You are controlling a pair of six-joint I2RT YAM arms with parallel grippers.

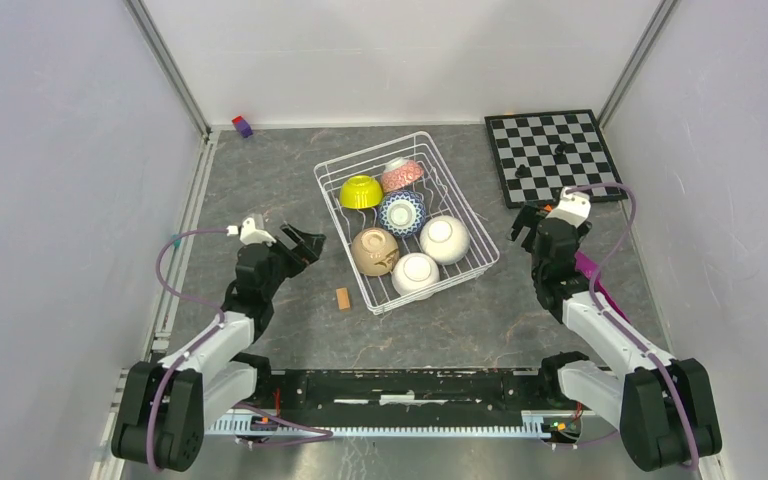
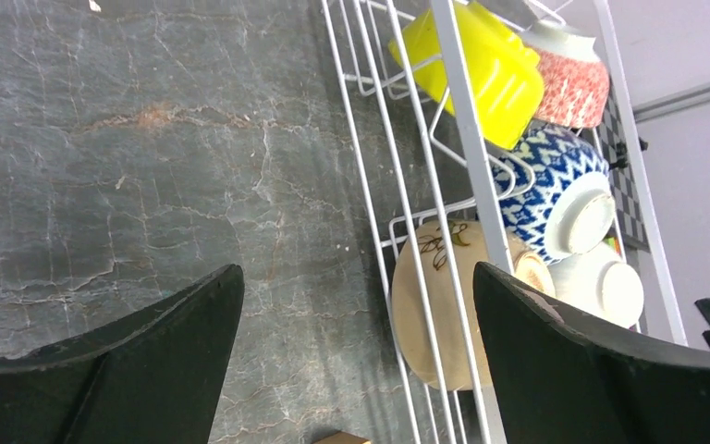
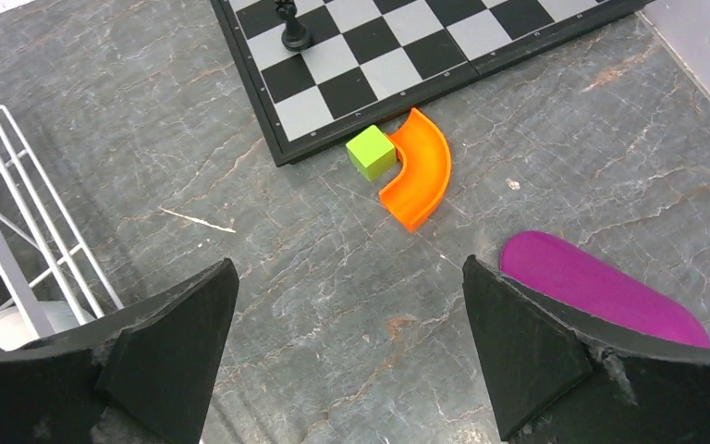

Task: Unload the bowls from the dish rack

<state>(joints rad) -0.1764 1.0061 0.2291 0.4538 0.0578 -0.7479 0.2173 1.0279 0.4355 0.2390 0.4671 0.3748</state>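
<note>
Grey tabletop [image 1: 260,170] holds dish rack [image 1: 344,240] between both end effectors [image 1: 305,245] [image 1: 525,225].

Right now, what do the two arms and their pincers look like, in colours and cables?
Both the left arm and right arm have black joints, white links and a looping purple cable. The left pincer and right pincer have broad, matte black wedge-shaped fingers; the right's edges look chipped.

Bright, even light all round; shadows soft and faint; table [image 1: 260,180] veining crisp in both wrist views.
</note>
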